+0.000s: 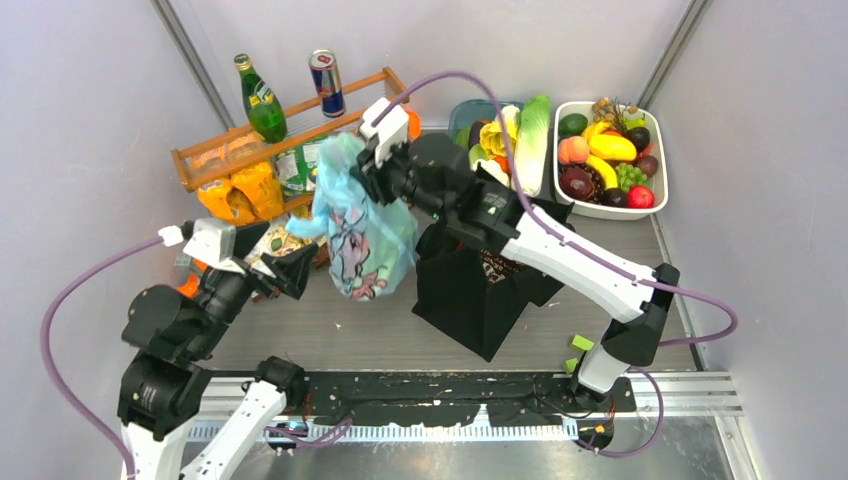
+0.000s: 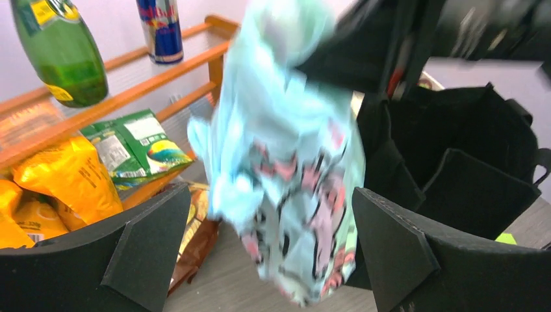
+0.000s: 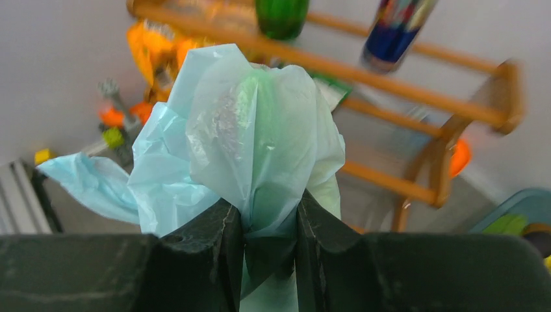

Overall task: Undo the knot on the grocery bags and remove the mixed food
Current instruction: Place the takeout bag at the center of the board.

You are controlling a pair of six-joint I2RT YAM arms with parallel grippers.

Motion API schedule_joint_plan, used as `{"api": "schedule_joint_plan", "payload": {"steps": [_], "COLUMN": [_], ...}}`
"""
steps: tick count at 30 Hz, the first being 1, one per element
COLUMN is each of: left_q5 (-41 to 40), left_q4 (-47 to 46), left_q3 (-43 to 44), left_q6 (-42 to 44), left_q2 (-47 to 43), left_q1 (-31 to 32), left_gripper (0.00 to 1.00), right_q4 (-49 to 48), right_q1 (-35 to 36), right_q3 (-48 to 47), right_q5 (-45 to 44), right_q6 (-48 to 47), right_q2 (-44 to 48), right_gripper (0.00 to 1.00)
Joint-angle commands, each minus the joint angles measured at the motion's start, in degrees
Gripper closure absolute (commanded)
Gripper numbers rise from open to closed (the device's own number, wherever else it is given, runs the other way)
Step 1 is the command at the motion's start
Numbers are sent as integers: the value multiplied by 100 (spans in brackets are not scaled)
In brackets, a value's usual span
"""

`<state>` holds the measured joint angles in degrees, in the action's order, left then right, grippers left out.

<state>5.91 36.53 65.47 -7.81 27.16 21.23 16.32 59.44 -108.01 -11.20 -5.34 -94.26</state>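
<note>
1. Right claw [image 3: 269, 218] is pinching the bunched top of the blue plastic bag [image 1: 360, 235]. The bag hangs from it between the wooden rack [image 1: 300, 110] and the black tote [image 1: 470, 290]. My read: it's lifted so its own weight stretches the neck and exposes the handles.
2. Left claw [image 2: 269, 201] is spread wide and empty, facing the bag's lower half from just beside it. It looks staged for a second hold.
3. Knot: buried in the pinch, so I can't tell if it's tied or loose.
4. Tote stands open on the table. Contents of the blue bag are hidden.
5. Count:
   - 2 bags, 2 arms
   - 1 green bottle [image 1: 262, 100] and 1 can [image 1: 326, 82] on the rack
   - 1 fruit tray [image 1: 662, 170]
   - 1 cabbage [image 1: 533, 130] at the back
   - yellow packets [image 2: 71, 182], at least 2
   - 1 green packet [image 2: 136, 146]
   - 1 brown packet [image 2: 198, 244] on the table
</note>
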Motion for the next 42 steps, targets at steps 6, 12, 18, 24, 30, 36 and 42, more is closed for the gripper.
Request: {"api": "schedule_joint_plan", "payload": {"steps": [6,12,18,24,30,36,42], "left_q5": [-539,-541,-988,-1529,-1538,-1537,-1421], "left_q4": [-140,-230,-205,-46,43,83,98], "left_q3": [-145,-468,-745,-1080,-1364,-1504,-1609], "left_q6": [69,71,67,-442,-698,-726,-903], "left_q2": [-16,138,292,400,290,217,331], "left_q1": [-32,-32,-32,-36,-32,-32,-32], "left_gripper": [1,1,1,1,1,1,1], "right_q4": [-796,-251,165,357,281,370,389], "right_q1": [349,421,608,936,969,664,15], "right_q3": [1593,1700,1725,2255,3052,3795,4542], "right_q5": [524,289,-300,-1413,-2076,-2224,-2368], "right_q6": [1492,1588,1452,2134,3151,3379,3497], "right_q2": [72,-127,69,37,-79,-50,161], "right_gripper": [95,30,4,4,5,4,5]}}
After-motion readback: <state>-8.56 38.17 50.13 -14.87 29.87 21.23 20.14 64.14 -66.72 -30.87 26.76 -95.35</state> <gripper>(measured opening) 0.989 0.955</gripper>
